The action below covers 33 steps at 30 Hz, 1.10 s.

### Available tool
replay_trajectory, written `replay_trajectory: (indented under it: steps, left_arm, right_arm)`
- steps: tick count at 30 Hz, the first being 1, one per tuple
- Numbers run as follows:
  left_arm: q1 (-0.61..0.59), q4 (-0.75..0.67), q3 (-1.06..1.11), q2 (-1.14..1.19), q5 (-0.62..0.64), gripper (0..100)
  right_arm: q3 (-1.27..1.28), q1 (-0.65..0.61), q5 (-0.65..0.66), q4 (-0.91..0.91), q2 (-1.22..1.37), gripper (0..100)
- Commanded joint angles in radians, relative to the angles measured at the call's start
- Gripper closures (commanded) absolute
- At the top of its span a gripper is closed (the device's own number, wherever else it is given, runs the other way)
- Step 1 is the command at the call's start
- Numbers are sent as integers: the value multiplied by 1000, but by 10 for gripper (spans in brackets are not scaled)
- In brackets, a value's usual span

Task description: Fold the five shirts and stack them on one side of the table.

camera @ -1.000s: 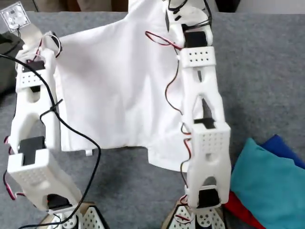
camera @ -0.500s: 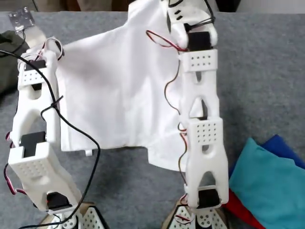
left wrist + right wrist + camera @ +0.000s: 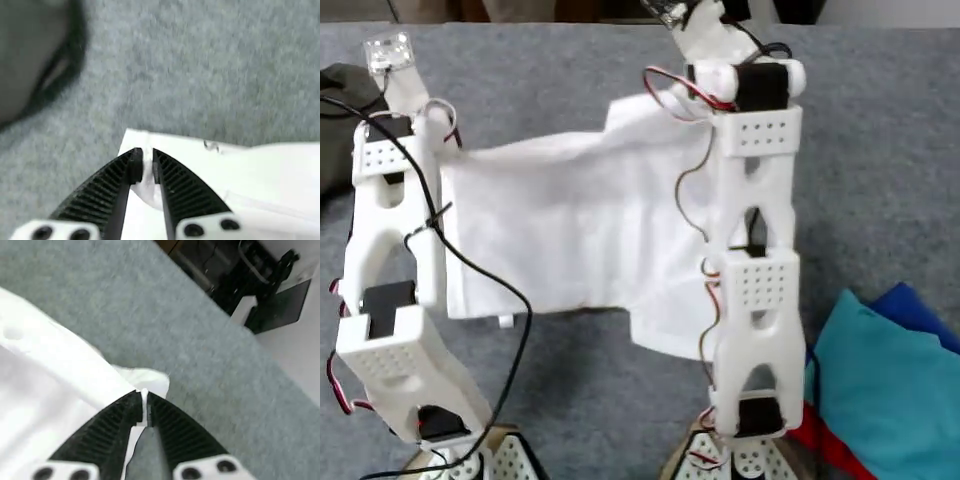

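Note:
A white shirt (image 3: pixel 570 230) lies on the grey table between my two arms, its far edge held up off the surface. In the left wrist view my left gripper (image 3: pixel 145 167) is shut on one far corner of the white shirt (image 3: pixel 250 185). The right wrist view has my right gripper (image 3: pixel 144 410) shut on the other far corner of the white shirt (image 3: pixel 45 390). From above, the left arm (image 3: pixel 390 190) runs along the shirt's left side and the right arm (image 3: pixel 750 230) lies over its right side, hiding part of the cloth.
A teal shirt (image 3: pixel 885 385) lies at the near right on top of a blue one (image 3: pixel 915 300) and a red one (image 3: pixel 820 430). A dark garment (image 3: pixel 338 130) sits at the far left edge. Bare grey table (image 3: pixel 880 150) stretches to the far right.
Both grippers have drawn the shirt's far edge back toward the near side. The cloth that reached the far table edge now ends well short of it.

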Motion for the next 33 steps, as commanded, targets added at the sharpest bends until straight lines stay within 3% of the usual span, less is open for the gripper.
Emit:
replay_trajectory:
  steps: [1, 6, 12, 20, 26, 33]
  left_arm:
    - [34, 5, 143, -99, -35, 980]
    - [28, -132, 459, -260, -44, 980]
    - [31, -219, 672, -432, -58, 980]
    - [-9, -219, 597, -394, -58, 980]
    - [43, -173, 589, -377, -60, 980]
    - [38, -170, 632, -380, -60, 980]
  right_arm:
    - [-58, 97, -38, 31, -87, 993]
    - [-30, 186, -48, 34, -105, 993]
    - [168, 145, -40, 32, -216, 993]
    - [581, 113, -114, 31, -476, 993]
    - [938, 114, -173, 5, -685, 993]
    - [1523, 114, -180, -224, -1001, 993]
